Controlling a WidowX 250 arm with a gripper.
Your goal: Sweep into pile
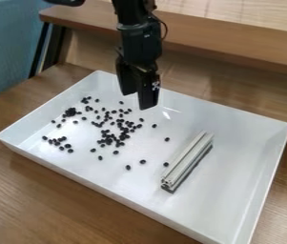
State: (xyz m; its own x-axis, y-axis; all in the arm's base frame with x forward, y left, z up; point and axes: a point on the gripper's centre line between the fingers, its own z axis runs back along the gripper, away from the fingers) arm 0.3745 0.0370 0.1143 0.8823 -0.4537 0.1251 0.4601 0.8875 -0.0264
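Note:
The black gripper [138, 99] hangs over the back part of the white tray [235, 143], its two fingers apart with nothing seen between them. Small black beans [110, 138] lie scattered over the tray's left half, below and to the left of the gripper; several are clustered near the middle of that half, and a few lie singly farther right. A silver grooved metal bar [188, 159] rests on the tray floor right of the beans, slanting from front left to back right, apart from the gripper.
Raised walls surround the tray, which stands on a brown wooden table [50, 195]. Behind it runs a wooden ledge [235, 40]. A blue fabric surface [8, 47] and a dark post are at the upper left.

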